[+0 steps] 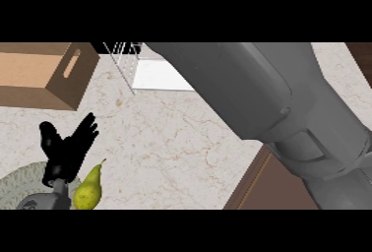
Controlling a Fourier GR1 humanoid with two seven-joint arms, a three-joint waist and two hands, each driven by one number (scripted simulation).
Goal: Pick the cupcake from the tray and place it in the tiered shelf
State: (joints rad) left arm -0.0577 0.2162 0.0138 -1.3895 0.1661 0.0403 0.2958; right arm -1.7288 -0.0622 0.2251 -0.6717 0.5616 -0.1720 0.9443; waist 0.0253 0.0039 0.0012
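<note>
No cupcake shows in the head view. My right forearm (262, 93) fills the middle and right of the picture, running up to the top edge, and its hand lies beyond that edge. Partly behind this arm at the top centre stands the white wire tiered shelf (138, 69) with a white floor. A brown tray (265, 189) peeks out at the lower right, mostly covered by the arm. At the lower left my left hand (67, 147) rests open with its fingers up.
A cardboard box (40, 74) with a handle slot sits at the top left. A yellow-green pear (88, 191) lies beside the left wrist. A grey round plate (18, 184) shows at the lower left edge. Marbled counter (167, 142) spans the middle.
</note>
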